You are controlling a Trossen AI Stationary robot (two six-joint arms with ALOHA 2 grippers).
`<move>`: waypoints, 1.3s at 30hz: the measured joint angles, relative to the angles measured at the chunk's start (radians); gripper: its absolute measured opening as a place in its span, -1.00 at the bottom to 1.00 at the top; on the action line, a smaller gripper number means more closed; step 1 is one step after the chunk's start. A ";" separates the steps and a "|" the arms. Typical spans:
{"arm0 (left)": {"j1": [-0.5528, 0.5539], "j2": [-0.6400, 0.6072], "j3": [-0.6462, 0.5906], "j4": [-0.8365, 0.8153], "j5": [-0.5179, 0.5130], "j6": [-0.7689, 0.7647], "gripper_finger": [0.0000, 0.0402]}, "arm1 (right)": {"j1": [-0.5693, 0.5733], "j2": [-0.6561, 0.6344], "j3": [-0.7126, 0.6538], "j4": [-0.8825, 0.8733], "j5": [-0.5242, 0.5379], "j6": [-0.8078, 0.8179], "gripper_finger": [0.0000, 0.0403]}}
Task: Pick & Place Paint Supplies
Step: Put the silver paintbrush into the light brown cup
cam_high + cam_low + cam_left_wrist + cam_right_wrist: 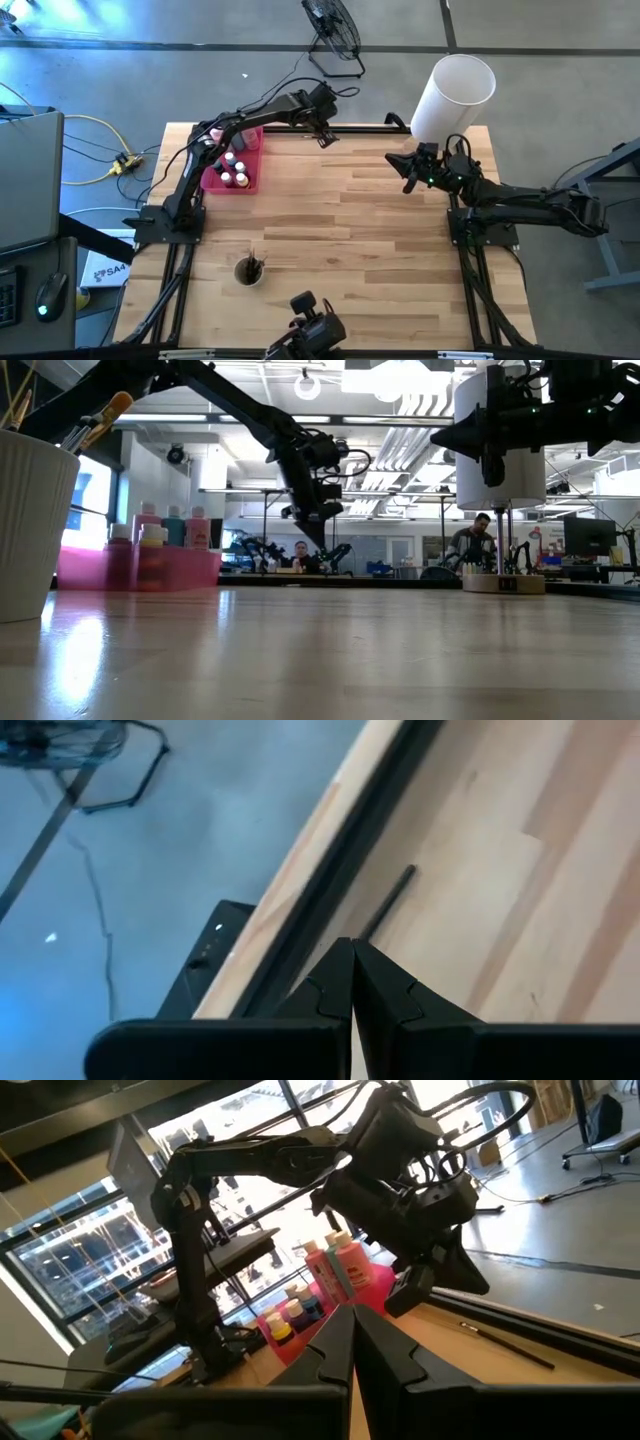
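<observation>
From above: left gripper point(325, 135) poised over the far edge of the pale wooden counter point(340, 230), just beside the pink rectangular tray point(216, 180) holding the pink and teal squeeze bottles point(214, 135) and tiny capped paint pots point(236, 174); white cup of brushes point(248, 271) near the front edge; right gripper point(407, 173) parked near the big white cylinder lampshade point(452, 97), idle. Likely step: picking up a stray brush by the far rail. From counter height: left gripper point(311, 530) hanging tip-down well above the surface, squeeze bottles point(173, 526) upright in the tray point(190, 570), brush cup point(32, 525) close at hand. From the left wrist: fingers point(330, 995) pressed together, nothing between them; thin dark-handled brush point(388, 901) lying flat on the counter just inside the black rail, apart from the tips. Best done by spreading the jaws first, turning across the handle, descending straight, closing near mid-handle, clear of the rail. From the right wrist: right gripper point(352, 1342) pressed together too, empty; same brush point(506, 1344) visible beneath the left gripper point(425, 1280).
</observation>
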 joint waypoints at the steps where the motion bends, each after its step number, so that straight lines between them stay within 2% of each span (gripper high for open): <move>1: 0.000 0.000 0.000 0.000 0.017 0.008 -1.00 | 0.000 0.000 0.000 -0.002 0.000 0.000 -0.99; 12: 0.000 0.000 0.000 0.002 0.045 0.034 -1.00 | 0.000 0.000 0.000 -0.009 0.021 -0.008 -0.99; 16: 0.000 0.001 -0.001 0.045 0.060 -0.040 -1.00 | 0.000 0.000 0.000 -0.009 0.024 -0.008 -0.99; 26: 0.028 -0.002 -0.001 0.085 0.386 -0.095 -1.00 | 0.000 0.000 0.000 -0.008 0.023 -0.008 -0.99; 32: 0.026 -0.003 -0.001 0.084 0.339 -0.235 -1.00 | 0.000 0.000 0.000 -0.007 0.023 -0.008 -0.99; 39: 0.023 -0.028 -0.001 0.156 0.354 -0.206 -1.00 | 0.000 0.000 0.000 -0.007 0.023 -0.008 -0.99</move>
